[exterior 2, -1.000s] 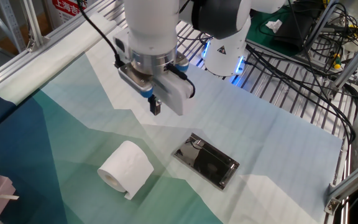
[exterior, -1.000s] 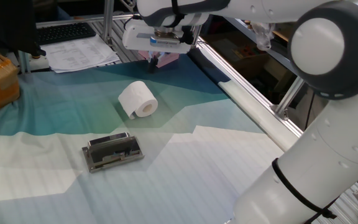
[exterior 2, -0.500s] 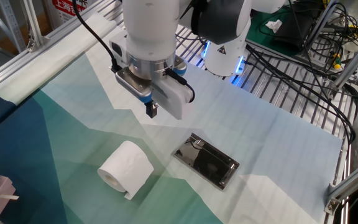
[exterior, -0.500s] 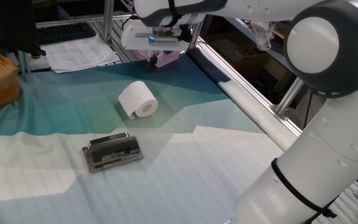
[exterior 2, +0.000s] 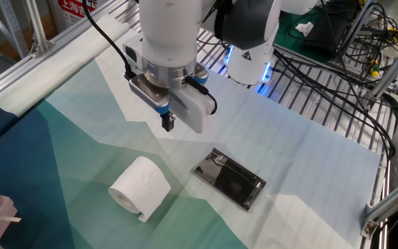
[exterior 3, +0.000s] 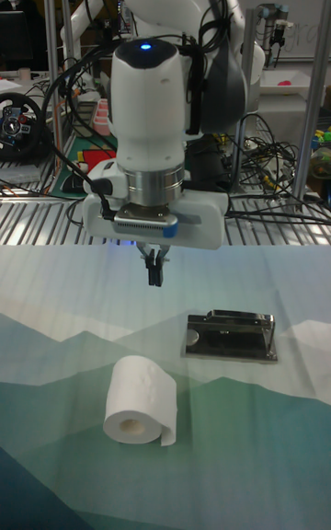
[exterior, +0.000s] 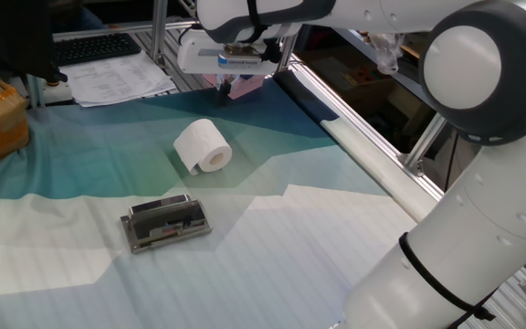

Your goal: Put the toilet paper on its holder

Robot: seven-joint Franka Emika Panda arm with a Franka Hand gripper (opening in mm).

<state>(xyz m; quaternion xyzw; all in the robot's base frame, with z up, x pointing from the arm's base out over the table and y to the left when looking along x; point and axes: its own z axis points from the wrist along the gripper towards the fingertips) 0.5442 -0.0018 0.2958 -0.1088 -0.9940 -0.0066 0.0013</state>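
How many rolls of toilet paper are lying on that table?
1. The toilet paper lies on its side on the cloth, beside the holder and not touching it, below the raised end effector. No other roll shows in any view.

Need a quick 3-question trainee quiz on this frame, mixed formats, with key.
1. True or false: the roll already sits on the holder.
2. The tool is: A) gripping the roll, B) in the air above the cloth with nothing in it, C) resting on the holder.
3. Fill in: the roll lies on its ____, core opening showing in the tall fixed view.

Key: 1 false, the two lie apart on the cloth. 2 B, fingers close together. 3 side.
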